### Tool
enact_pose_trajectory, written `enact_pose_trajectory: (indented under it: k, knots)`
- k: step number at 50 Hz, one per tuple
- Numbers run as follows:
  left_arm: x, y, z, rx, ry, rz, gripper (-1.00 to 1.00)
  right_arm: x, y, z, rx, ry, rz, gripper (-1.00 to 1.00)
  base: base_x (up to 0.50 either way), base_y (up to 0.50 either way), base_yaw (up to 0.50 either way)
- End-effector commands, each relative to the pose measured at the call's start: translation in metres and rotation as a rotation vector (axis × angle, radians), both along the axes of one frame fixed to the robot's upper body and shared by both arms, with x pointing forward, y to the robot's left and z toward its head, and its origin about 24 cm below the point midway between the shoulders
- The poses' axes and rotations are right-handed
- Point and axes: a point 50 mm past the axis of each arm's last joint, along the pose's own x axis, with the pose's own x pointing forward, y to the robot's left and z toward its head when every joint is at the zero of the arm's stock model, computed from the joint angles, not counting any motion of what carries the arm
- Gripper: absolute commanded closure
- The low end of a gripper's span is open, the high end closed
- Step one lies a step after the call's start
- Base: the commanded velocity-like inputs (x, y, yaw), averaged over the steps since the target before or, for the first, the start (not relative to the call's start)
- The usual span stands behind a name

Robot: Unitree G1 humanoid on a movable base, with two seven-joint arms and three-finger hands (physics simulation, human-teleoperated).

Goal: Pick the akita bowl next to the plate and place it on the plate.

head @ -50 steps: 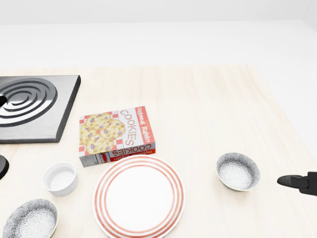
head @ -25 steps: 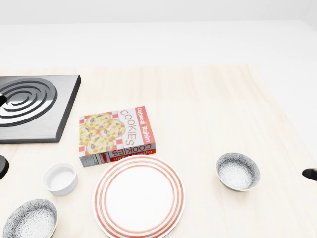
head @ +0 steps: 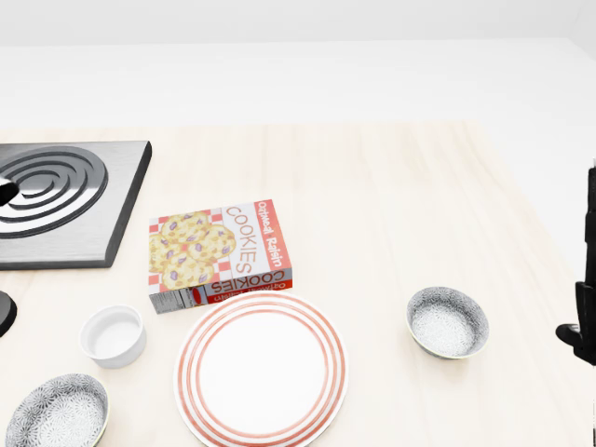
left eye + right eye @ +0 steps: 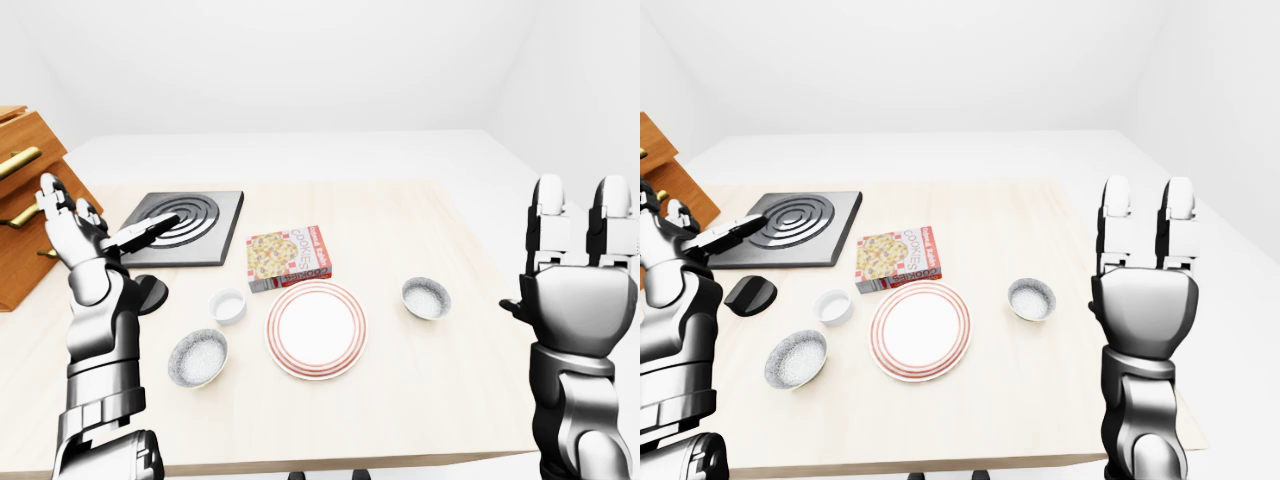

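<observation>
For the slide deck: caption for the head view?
Speckled grey bowl right of red-ringed white plate; right robot hand at right edge.

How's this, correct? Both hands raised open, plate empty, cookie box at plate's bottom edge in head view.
No: head view shows cookie box at the plate's top edge, not bottom. Left hand and right hand raised open, plate empty: correct.

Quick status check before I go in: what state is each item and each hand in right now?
Plate: empty.
Bowl right of plate: upright, empty, untouched, apart from plate.
Bowl at lower left: upright, empty.
White cup: upright, empty.
Cookie box: lying flat, closed.
Left hand: open, raised, empty.
Right hand: open, raised, empty.
</observation>
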Motion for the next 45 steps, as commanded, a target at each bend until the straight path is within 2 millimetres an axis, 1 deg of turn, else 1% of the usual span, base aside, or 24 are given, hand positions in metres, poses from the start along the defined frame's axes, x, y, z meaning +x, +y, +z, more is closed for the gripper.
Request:
enact_pose_trajectory:
  k: [1,5,10,12,19,20,22,23,34,36,41,45]
  knots:
    - [0.002,0.000,-0.004,-0.002,0.015,-0.003,-1.00,0.002,0.010,-0.015,-0.044,-0.019,0.018,-1.00,0.00,0.00,0.00]
    - [0.001,-0.001,-0.002,0.000,0.007,-0.002,-1.00,0.002,0.014,-0.021,-0.065,-0.018,0.029,-1.00,0.00,0.00,0.00]
    - [0.001,-0.001,-0.003,-0.001,0.011,-0.003,-1.00,0.003,0.014,-0.023,-0.064,-0.020,0.037,-1.00,0.00,0.00,0.00]
    - [0.001,-0.001,-0.002,-0.001,0.009,-0.004,-1.00,0.005,0.014,-0.028,-0.082,-0.015,0.039,-1.00,0.00,0.00,0.00]
    - [0.001,-0.001,-0.004,-0.002,0.015,-0.004,-1.00,0.002,0.016,-0.035,-0.095,-0.005,0.046,-1.00,0.00,0.00,0.00]
    - [0.000,-0.002,0.000,0.003,-0.001,-0.003,-1.00,0.001,0.016,-0.042,-0.102,0.020,0.046,-1.00,0.00,0.00,0.00]
    - [0.001,-0.001,-0.003,-0.001,0.014,-0.004,-1.00,0.000,0.015,-0.045,-0.107,0.038,0.044,-1.00,0.00,0.00,0.00]
    - [0.000,-0.001,-0.001,0.002,0.002,-0.003,-1.00,0.001,0.014,-0.049,-0.121,0.058,0.037,-1.00,0.00,0.00,0.00]
    - [0.001,-0.001,-0.002,0.000,0.008,-0.003,-1.00,-0.003,0.011,-0.061,-0.181,0.129,0.023,-1.00,0.00,0.00,0.00]
    - [0.001,-0.001,-0.003,-0.002,0.013,-0.003,-1.00,-0.003,0.009,-0.067,-0.208,0.164,0.015,-1.00,0.00,0.00,0.00]
    - [0.000,-0.001,-0.002,-0.003,0.007,-0.003,-1.00,-0.009,0.006,-0.069,-0.237,0.186,0.001,-1.00,0.00,0.00,0.00]
    - [0.000,-0.001,-0.002,-0.003,0.004,-0.003,-1.00,-0.009,0.005,-0.072,-0.255,0.203,-0.007,-1.00,0.00,0.00,0.00]
